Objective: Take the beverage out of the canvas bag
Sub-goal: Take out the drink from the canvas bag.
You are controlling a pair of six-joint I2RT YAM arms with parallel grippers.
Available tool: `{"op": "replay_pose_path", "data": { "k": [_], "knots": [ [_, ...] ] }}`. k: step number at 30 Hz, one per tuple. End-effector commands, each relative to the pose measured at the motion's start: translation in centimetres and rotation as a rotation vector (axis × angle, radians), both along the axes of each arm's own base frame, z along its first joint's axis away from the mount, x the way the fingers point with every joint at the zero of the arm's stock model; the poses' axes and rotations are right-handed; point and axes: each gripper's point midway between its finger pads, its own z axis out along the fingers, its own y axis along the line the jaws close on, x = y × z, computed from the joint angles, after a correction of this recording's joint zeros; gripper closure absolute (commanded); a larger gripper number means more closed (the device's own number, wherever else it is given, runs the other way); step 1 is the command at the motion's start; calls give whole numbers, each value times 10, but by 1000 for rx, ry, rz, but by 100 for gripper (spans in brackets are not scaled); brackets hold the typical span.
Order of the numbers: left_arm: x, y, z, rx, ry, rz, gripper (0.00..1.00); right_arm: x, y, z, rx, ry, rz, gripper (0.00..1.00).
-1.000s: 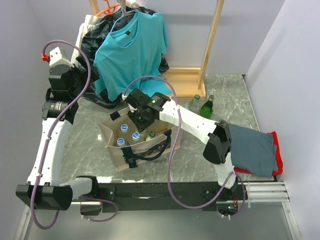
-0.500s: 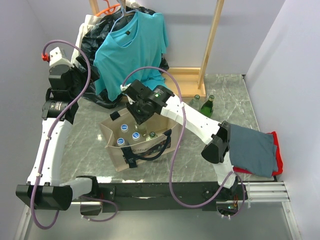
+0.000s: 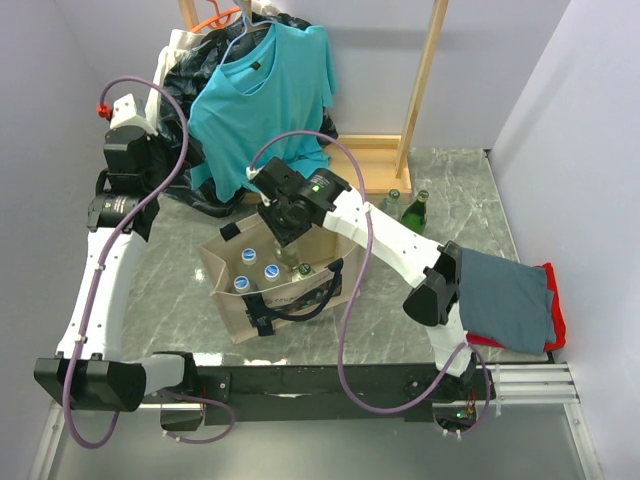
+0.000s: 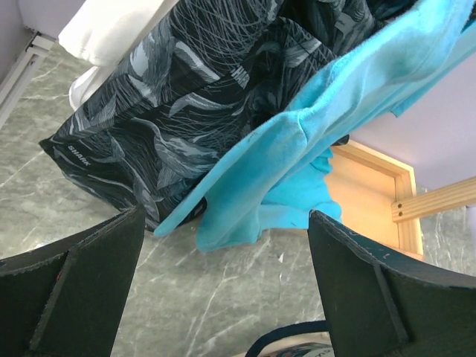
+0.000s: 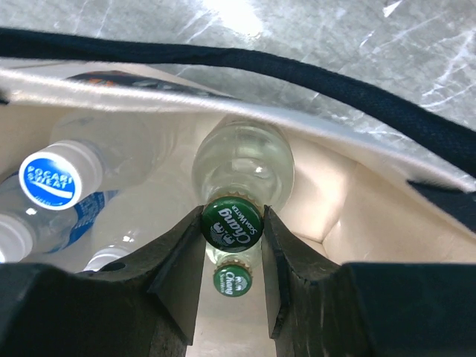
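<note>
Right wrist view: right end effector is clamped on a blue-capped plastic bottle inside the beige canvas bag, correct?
Wrong bottle. The right end effector is clamped on the green-capped clear bottle inside the boxy beige canvas bag with black straps; the right wrist view shows it.

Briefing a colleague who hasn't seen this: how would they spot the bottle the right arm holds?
Look in the beige canvas bag mid-table. Among blue-capped plastic bottles stands a clear bottle with a green cap. Unlike the second green cap beside it, this one is pinched between the right arm's black fingers.
</note>
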Motion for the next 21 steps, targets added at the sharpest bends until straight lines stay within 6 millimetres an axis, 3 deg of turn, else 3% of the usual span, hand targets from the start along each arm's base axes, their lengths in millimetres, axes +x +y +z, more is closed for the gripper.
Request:
{"op": "replay_pose_path", "data": {
  "k": [1,2,7,12,13,18,21],
  "knots": [
    [-12,0,12,34,-31,-29,4,20,0,45,106,-138,-52,100],
    [-11,6,-3,40,-4,4,4,22,-1,44,107,-146,-64,100],
    [-10,-7,-28,58,97,-87,4,19,-5,54,144,-178,-75,100],
    [-23,-23,-30,8,93,-171,4,24,-17,65,113,-237,-87,100],
    [-29,-26,-16,-1,29,-184,4,24,-21,67,106,-251,-100,100],
    [-46,-30,-32,30,60,-229,4,16,-27,61,105,-244,-100,100],
    [-50,-31,-46,39,104,-243,4,11,-30,68,109,-260,-118,100]
  ]
}}
